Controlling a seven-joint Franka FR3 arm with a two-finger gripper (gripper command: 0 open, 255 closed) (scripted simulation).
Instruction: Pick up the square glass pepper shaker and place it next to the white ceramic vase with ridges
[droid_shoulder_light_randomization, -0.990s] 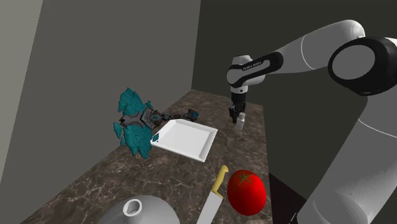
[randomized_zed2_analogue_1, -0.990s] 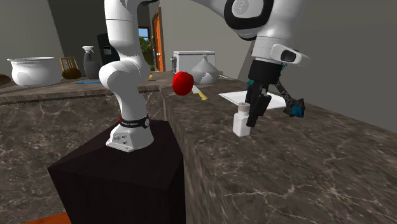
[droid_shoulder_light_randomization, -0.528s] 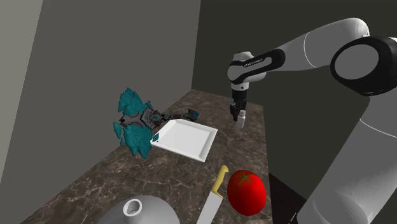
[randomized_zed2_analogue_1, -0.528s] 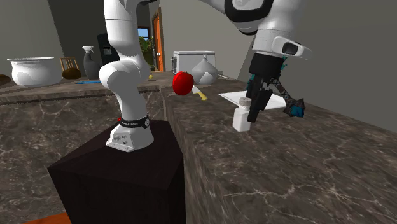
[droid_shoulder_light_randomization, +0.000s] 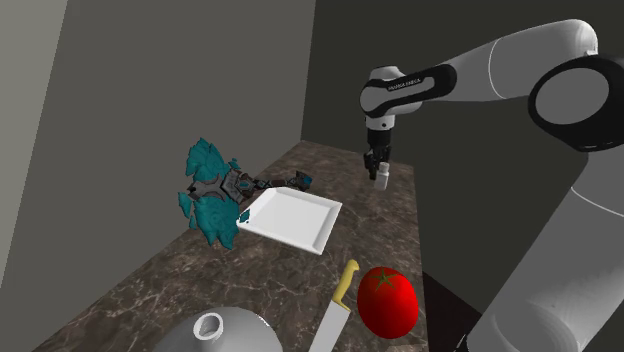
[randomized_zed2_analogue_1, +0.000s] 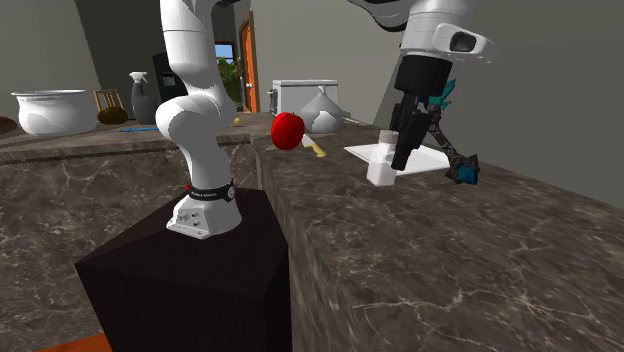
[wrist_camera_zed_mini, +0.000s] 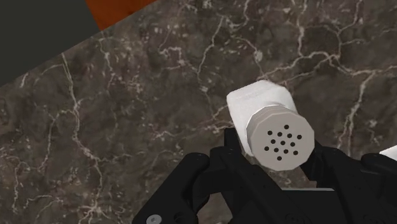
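The gripper (randomized_zed2_analogue_1: 394, 160) is pinching the pepper shaker (randomized_zed2_analogue_1: 378, 172) just under its cap and holding it a little above the marble counter (randomized_zed2_analogue_1: 420, 260), so the pick-up is looking done. Next is coming the carry to the pale vase (droid_shoulder_light_randomization: 235, 335) (past the plate (droid_shoulder_light_randomization: 290, 218) and tomato (droid_shoulder_light_randomization: 388, 300)). The shaker is showing a white square body and a round perforated cap.
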